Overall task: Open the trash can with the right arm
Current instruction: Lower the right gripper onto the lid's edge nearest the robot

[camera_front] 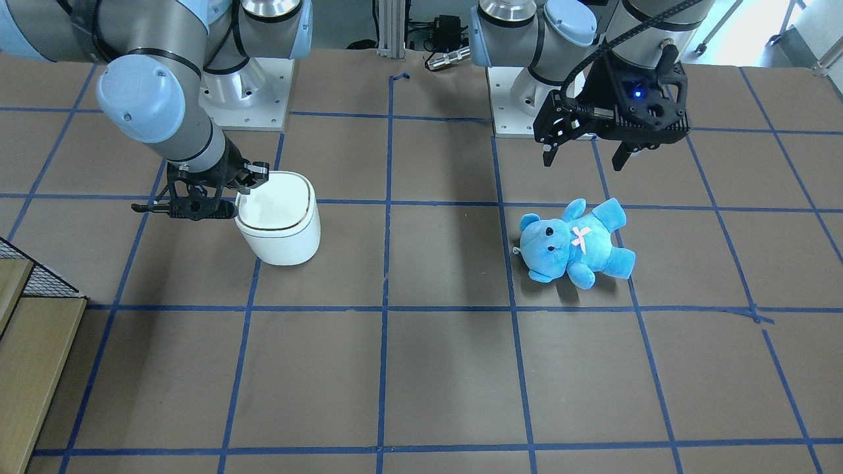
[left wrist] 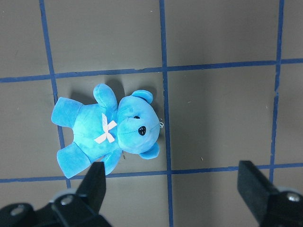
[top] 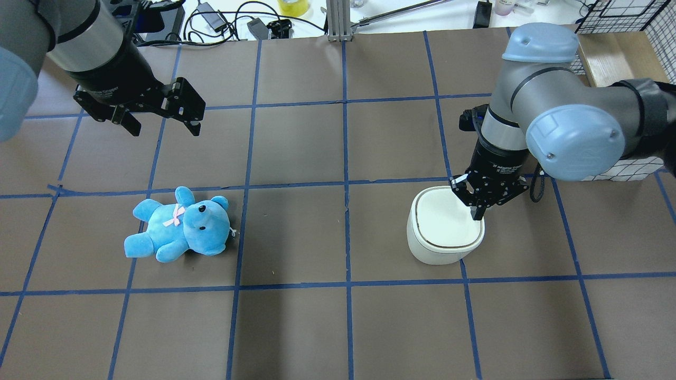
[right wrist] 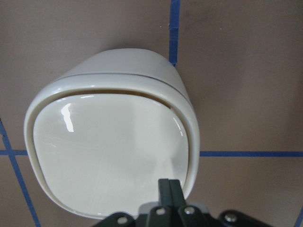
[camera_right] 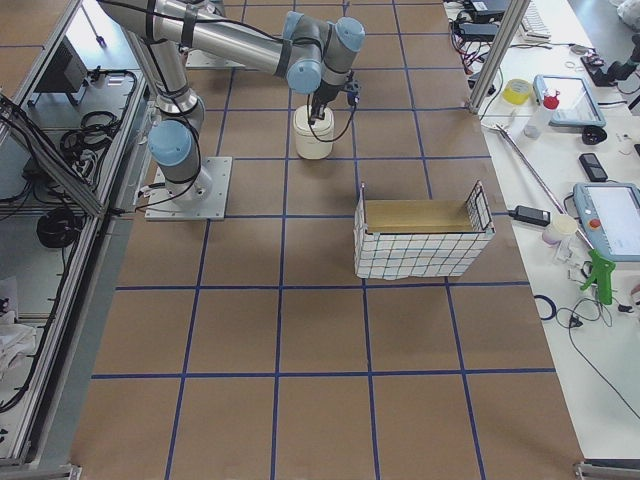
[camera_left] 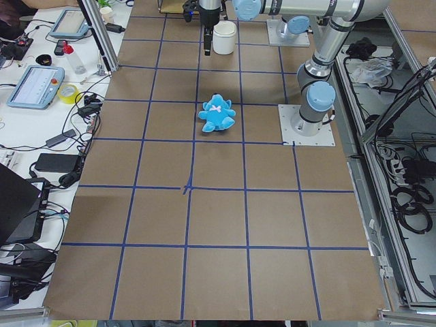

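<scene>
While right jaws sit closed at trash can [top: 441,224] lid edge | left jaws open near teddy [top: 179,226] | basket [camera_right: 420,255] apart

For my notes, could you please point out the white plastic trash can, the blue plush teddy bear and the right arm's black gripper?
White plastic trash can [top: 442,226]: overhead exterior view, lid centre.
Blue plush teddy bear [top: 170,233]: overhead exterior view, belly.
Right arm's black gripper [top: 477,213]: overhead exterior view, between fingertips.
</scene>
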You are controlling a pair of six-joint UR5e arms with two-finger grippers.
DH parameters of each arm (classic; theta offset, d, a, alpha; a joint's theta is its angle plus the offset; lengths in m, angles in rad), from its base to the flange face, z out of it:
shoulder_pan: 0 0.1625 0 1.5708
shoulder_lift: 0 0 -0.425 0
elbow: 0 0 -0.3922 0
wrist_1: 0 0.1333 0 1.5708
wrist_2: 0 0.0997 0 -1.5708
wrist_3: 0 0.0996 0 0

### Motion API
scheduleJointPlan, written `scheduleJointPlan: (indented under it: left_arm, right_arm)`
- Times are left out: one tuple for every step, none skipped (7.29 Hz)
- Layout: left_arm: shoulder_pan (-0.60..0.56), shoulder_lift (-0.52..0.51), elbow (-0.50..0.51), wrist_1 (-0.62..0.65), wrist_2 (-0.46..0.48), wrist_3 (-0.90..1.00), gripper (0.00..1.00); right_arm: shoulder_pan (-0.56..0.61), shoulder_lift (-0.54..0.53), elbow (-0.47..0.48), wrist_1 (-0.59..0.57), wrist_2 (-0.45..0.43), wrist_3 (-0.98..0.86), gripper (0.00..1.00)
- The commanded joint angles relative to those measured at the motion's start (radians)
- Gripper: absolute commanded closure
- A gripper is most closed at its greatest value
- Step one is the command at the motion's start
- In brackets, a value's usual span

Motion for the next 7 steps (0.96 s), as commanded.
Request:
scheduleJointPlan:
  left_arm:
    - [0.000,0.000,0.000,0.000,0.000,0.000,0.00]
    - [0.000,0.000,0.000,0.000,0.000,0.000,0.00]
    - [0.000,0.000,0.000,0.000,0.000,0.000,0.00]
    - [0.000,0.000,0.000,0.000,0.000,0.000,0.00]
    - [0.000,0.000,0.000,0.000,0.000,0.000,0.00]
    - [0.000,0.000,0.000,0.000,0.000,0.000,0.00]
    - [0.000,0.000,0.000,0.000,0.000,0.000,0.00]
  right_arm:
    - [0.027,0.002,0.001,-0.003,0.048,0.005,1.00]
    - [0.035,0.004,0.000,-0.004,0.047,0.007,1.00]
    - [0.037,0.018,0.006,-0.001,0.050,0.007,1.00]
    - [0.037,0.025,0.006,-0.001,0.050,0.008,1.00]
    - [0.037,0.026,0.006,-0.001,0.047,0.011,1.00]
    - [0.037,0.026,0.006,-0.003,0.045,0.011,1.00]
    - [0.037,0.029,0.009,-0.003,0.041,0.013,1.00]
